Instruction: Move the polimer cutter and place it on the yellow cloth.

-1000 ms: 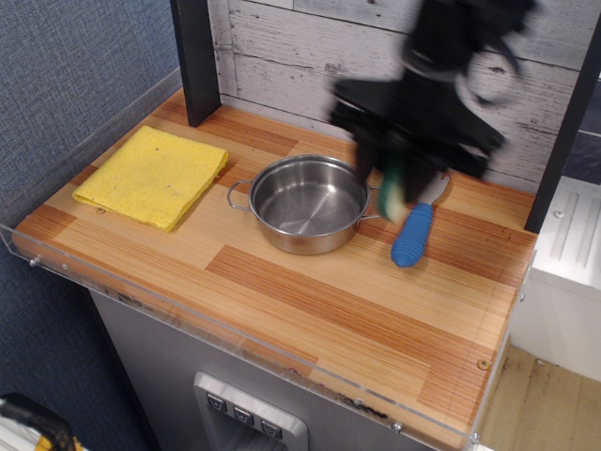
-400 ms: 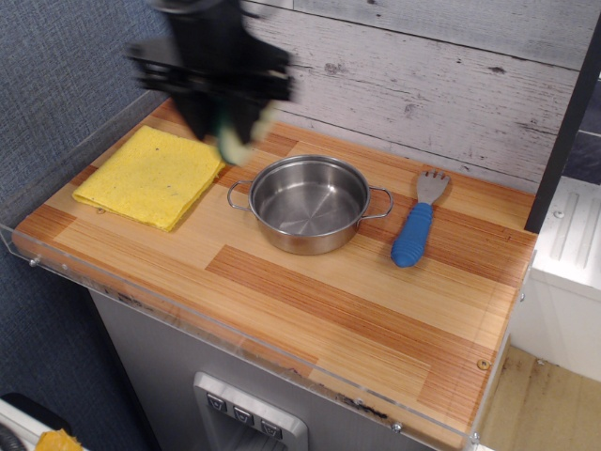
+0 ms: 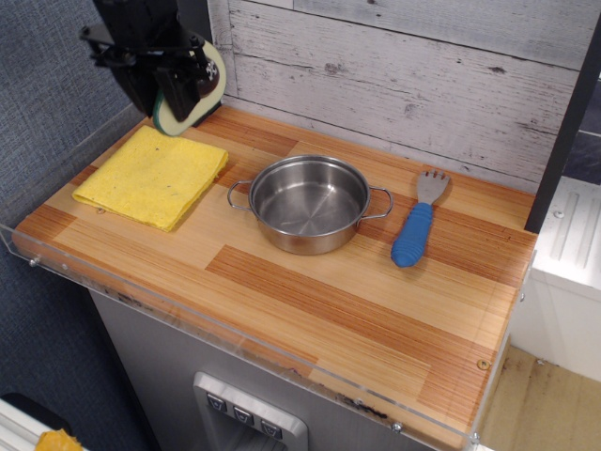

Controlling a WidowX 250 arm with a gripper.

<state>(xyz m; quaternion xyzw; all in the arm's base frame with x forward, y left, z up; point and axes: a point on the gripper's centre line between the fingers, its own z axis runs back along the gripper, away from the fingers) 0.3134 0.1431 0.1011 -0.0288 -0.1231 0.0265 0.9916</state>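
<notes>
My black gripper (image 3: 174, 89) hangs at the top left, above the far edge of the yellow cloth (image 3: 153, 176). It is shut on the polimer cutter (image 3: 194, 89), a toy avocado half with a dark green rim and cream face, held tilted in the air. Most of the cutter's face is hidden by the fingers. The yellow cloth lies flat and bare on the left of the wooden counter.
A steel pot (image 3: 309, 202) with two handles stands mid-counter. A blue-handled grey fork (image 3: 417, 225) lies to its right. A black post (image 3: 202, 19) and a white plank wall stand behind. A clear acrylic rim (image 3: 235, 324) runs along the front edge.
My gripper has carried the cutter from above the fork on the right, leftwards over the pot, to above the far edge of the yellow cloth.
</notes>
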